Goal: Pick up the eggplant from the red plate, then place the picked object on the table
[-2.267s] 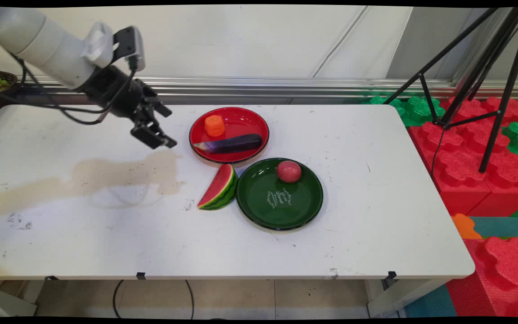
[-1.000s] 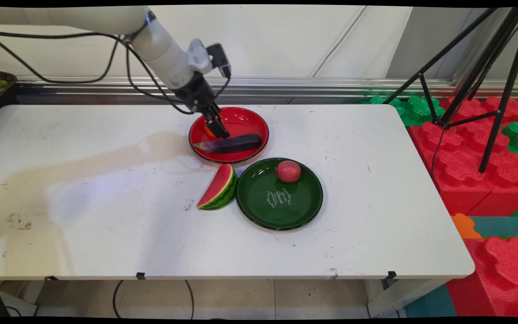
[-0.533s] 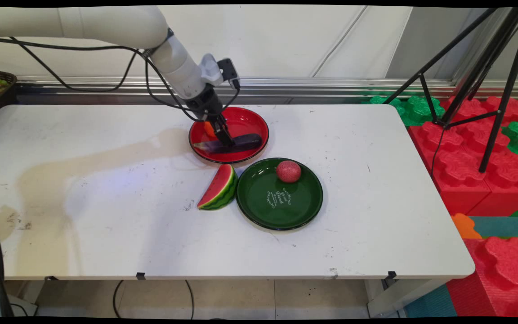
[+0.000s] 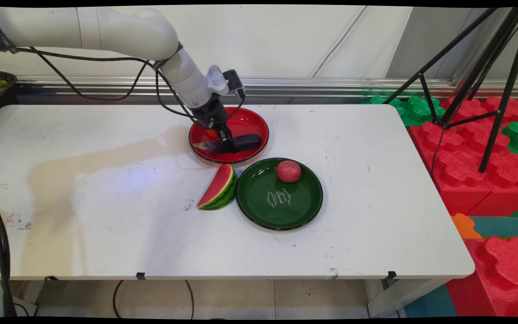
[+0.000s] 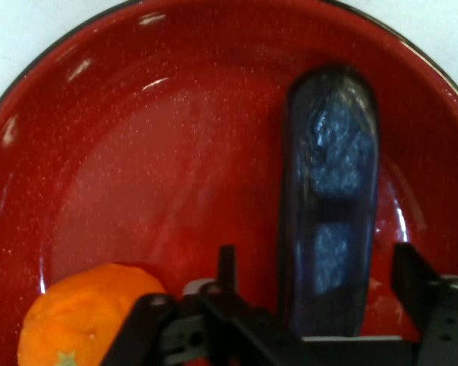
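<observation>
Lowered onto the red plate (image 4: 254,121), open fingers (image 5: 416,278) straddle the eggplant (image 5: 330,198).

The gripper (image 4: 228,145) stands low over the red plate (image 4: 252,121), its two fingers (image 5: 227,268) spread to either side of the eggplant (image 4: 246,141) — a dark purple, glossy, long toy lying flat across the plate's near half, one end pale. Contact with it cannot be made out. Just beside it on the same plate sits an orange piece (image 5: 80,314) — mostly hidden by the hand in the main view.
</observation>
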Motion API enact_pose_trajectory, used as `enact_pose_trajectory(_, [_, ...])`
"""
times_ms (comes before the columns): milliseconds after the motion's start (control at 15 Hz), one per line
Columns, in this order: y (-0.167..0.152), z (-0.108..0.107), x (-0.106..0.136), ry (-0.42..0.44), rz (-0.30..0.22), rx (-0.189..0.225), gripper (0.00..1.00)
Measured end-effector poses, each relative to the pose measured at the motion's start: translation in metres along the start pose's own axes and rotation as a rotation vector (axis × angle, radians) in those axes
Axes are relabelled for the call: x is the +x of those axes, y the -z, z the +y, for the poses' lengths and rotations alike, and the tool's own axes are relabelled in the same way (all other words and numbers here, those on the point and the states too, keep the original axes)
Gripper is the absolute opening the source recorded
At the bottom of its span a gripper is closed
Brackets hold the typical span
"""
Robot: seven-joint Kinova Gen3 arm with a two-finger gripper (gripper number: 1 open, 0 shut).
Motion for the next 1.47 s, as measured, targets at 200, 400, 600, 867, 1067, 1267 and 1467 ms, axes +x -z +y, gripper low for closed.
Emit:
enact_pose_trajectory(200, [-0.004,0.000,-0.001,-0.003,0.002,-0.008,0.00])
enact_pose_trajectory(400, [0.000,-0.001,-0.001,-0.002,0.013,-0.003,0.00])
enact_pose_trajectory(600, [0.015,0.001,-0.003,0.002,0.031,0.013,0.00])
enact_pose_trajectory(867, [0.060,0.006,-0.007,0.021,0.080,0.066,0.00])
enact_pose_trajectory(1067, [0.097,0.011,-0.017,0.062,0.116,0.112,0.00])
enact_pose_trajectory(1267, [0.131,0.018,-0.036,0.099,0.131,0.144,0.00])
enact_pose_trajectory(1467, [0.152,0.026,-0.058,0.128,0.124,0.153,0.00])
